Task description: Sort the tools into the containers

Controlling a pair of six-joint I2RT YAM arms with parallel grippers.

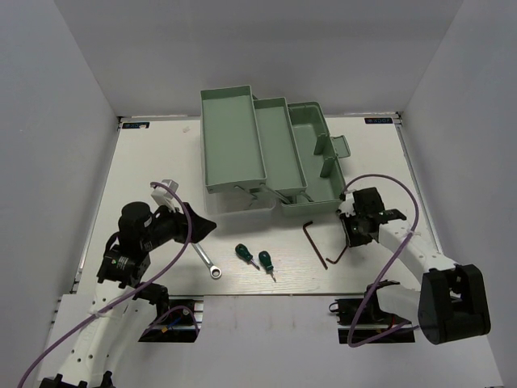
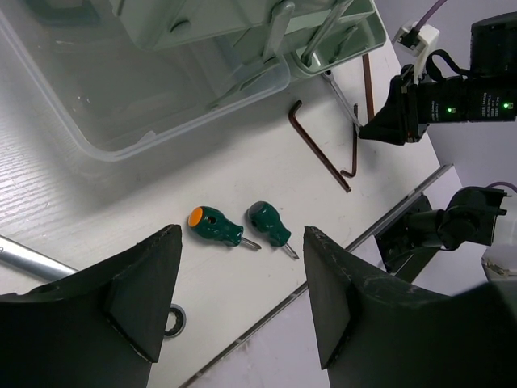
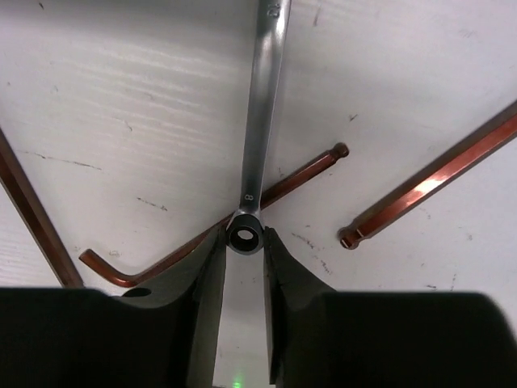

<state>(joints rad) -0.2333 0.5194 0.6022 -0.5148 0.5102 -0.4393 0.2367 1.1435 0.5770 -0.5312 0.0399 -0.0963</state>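
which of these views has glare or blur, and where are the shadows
Top external: sharp and evenly lit, only a soft shadow under the toolbox. Left wrist: the green screwdrivers are crisp, the open left gripper is dark and soft-edged. Right wrist: glare streaks the short wrench, the hex keys gleam coppery, the right gripper is near black.

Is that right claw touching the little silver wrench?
Touching. Right wrist view: the right gripper pinches the short wrench at its ring end, no gap either side.
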